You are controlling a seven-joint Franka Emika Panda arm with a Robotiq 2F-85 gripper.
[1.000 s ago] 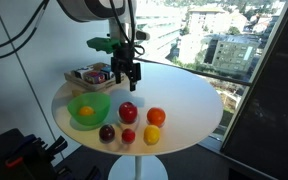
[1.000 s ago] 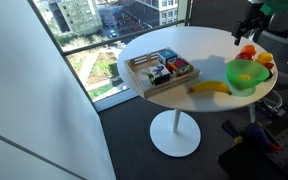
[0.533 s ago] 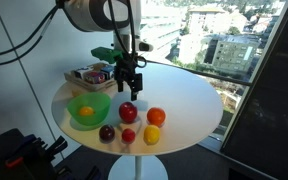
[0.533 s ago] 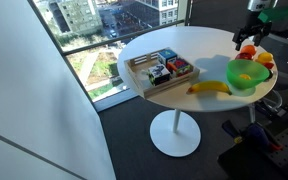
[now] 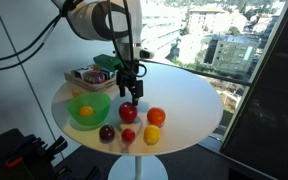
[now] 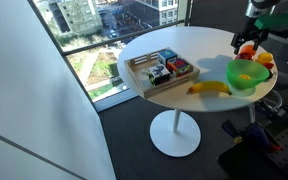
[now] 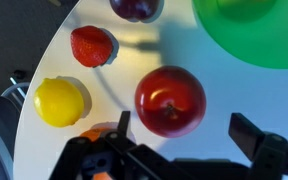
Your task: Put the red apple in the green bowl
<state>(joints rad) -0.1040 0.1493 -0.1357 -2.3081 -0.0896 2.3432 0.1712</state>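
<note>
The red apple (image 5: 129,111) sits on the round white table (image 5: 184,95), just beside the green bowl (image 5: 96,120). In the wrist view the apple (image 7: 170,100) lies a little above and between my fingertips, and the green bowl (image 7: 269,40) fills the top right corner. My gripper (image 5: 130,90) hangs directly over the apple, open and empty. In the wrist view the gripper (image 7: 184,132) has its fingers spread wider than the apple. The bowl (image 6: 242,83) holds a yellow-orange fruit.
Around the apple lie an orange fruit (image 5: 156,117), a yellow lemon (image 7: 60,102), a small red fruit (image 7: 92,46) and a maroon fruit (image 7: 136,8). A wooden tray of packets (image 6: 162,70) and a banana (image 6: 210,88) lie beyond the bowl. The table edge is close to the fruits.
My gripper has moved down and slightly toward the fruits, from higher above the red apple to lower over it. Nothing on the table moved.
</note>
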